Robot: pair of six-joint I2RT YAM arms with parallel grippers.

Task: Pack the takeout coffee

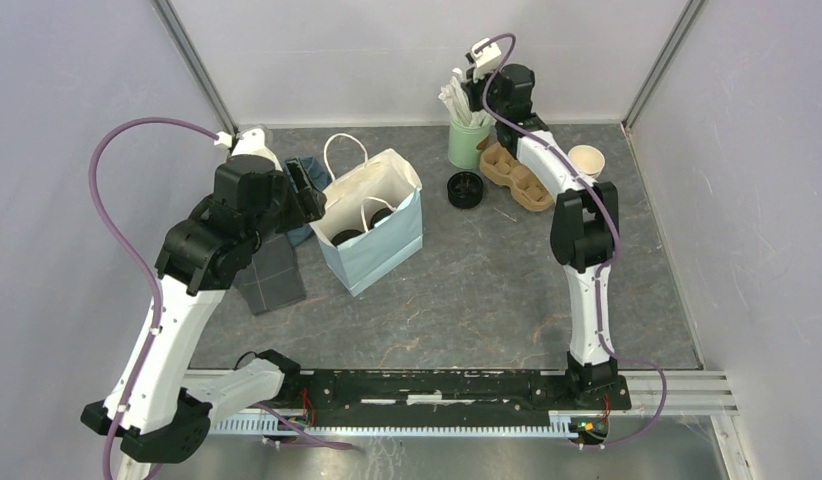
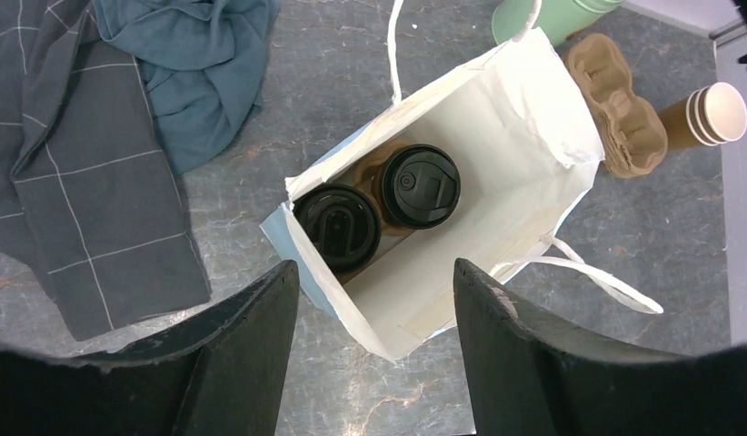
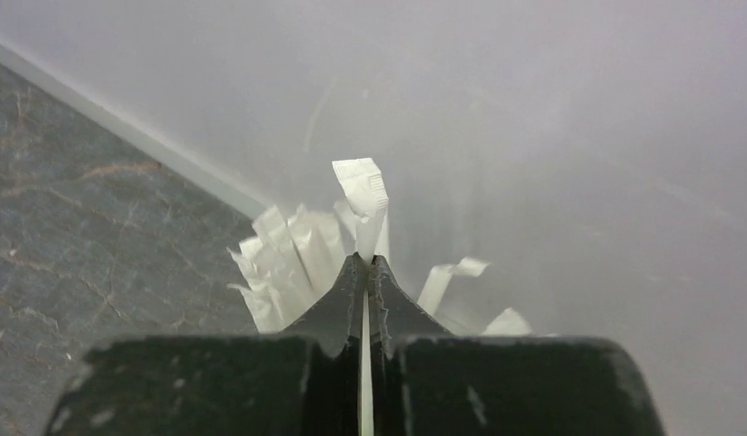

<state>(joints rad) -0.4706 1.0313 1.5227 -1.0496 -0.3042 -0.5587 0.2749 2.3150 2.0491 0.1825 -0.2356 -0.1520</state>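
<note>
Straight below the left gripper [image 2: 377,272], held apart and empty: two lidded coffee cups [image 2: 420,186], upright and touching, inside the paper bag [image 2: 533,100]. Well to the right of that bag, at the back of the desk [image 1: 487,290]: right gripper [image 3: 367,263] pinched together on a wrapped straw [image 3: 363,182], long axis upright in the green holder [image 1: 468,147]. Probably calls for lifting straight up, then carrying left to the bag.

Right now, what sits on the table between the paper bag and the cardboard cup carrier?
A stack of black lids; the top view shows it.
</note>
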